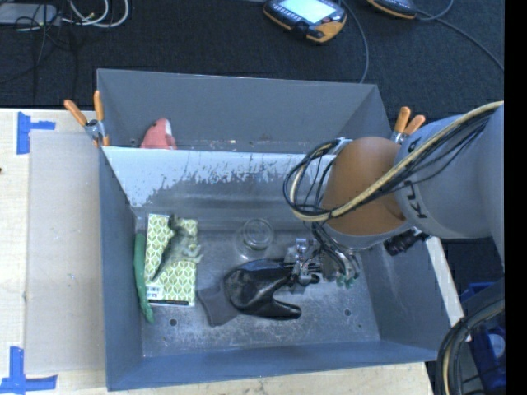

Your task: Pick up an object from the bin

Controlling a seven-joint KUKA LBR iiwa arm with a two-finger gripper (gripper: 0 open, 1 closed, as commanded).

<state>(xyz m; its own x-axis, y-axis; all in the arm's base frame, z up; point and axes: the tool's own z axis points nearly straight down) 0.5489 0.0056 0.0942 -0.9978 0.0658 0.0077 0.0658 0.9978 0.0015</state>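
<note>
Orange-covered wrist [362, 183] low — gripper [300, 271] perhaps on black floppy thing [257, 293]

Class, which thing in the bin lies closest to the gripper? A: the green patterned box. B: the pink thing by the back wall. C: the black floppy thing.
C: the gripper sits right at the right end of the black floppy thing, mid-bin.

One camera looks down into the bin [239, 113] from above, arm [461, 179] at right.
</note>
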